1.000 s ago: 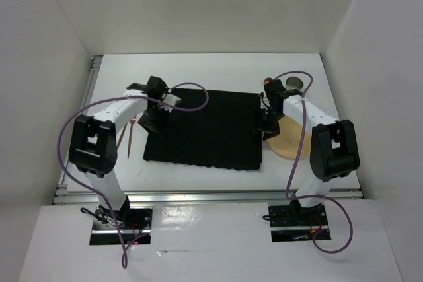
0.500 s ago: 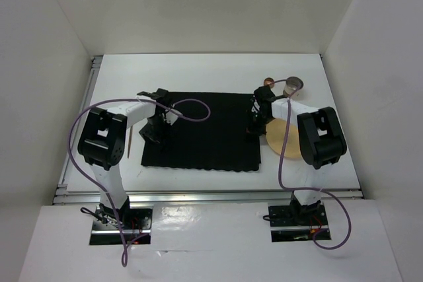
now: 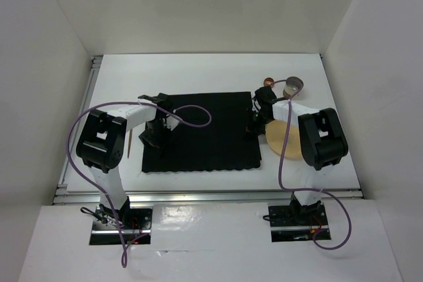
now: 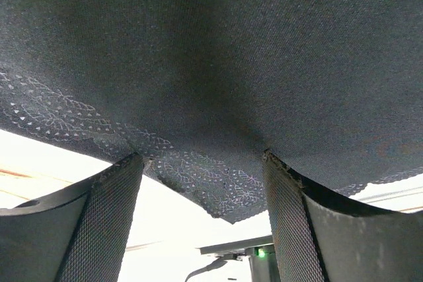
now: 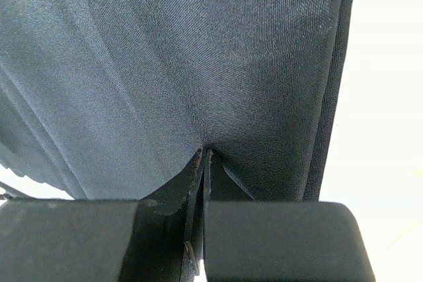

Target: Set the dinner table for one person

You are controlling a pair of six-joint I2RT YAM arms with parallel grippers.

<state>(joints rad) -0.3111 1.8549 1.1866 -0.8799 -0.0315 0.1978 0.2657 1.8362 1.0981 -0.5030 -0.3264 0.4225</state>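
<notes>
The dinner table [image 3: 211, 74] is a white top with metal rails. A black cloth placemat [image 3: 205, 130] lies flat in its middle. My left gripper [image 3: 156, 134] stands on the mat's left edge. In the left wrist view the left gripper [image 4: 201, 156] is open, both fingertips [image 4: 132, 163] touching the placemat [image 4: 211, 64] and a patterned corner lying between them. My right gripper [image 3: 255, 122] is at the mat's right edge. Seen from the right wrist, that gripper [image 5: 206, 151] is shut, pinching a fold of the placemat [image 5: 165, 64].
A tan round plate [image 3: 285, 142] lies right of the mat, partly under the right arm. A glass [image 3: 293, 86] and a small copper-coloured thing [image 3: 269, 82] stand behind it. Thin wooden sticks [image 3: 130, 143] lie left of the mat. A rail [image 3: 211, 195] borders the near edge.
The right gripper has shut on the mat's right edge, and its arm has drawn in over the plate. The left arm has swung in and settled on the mat's left edge.
</notes>
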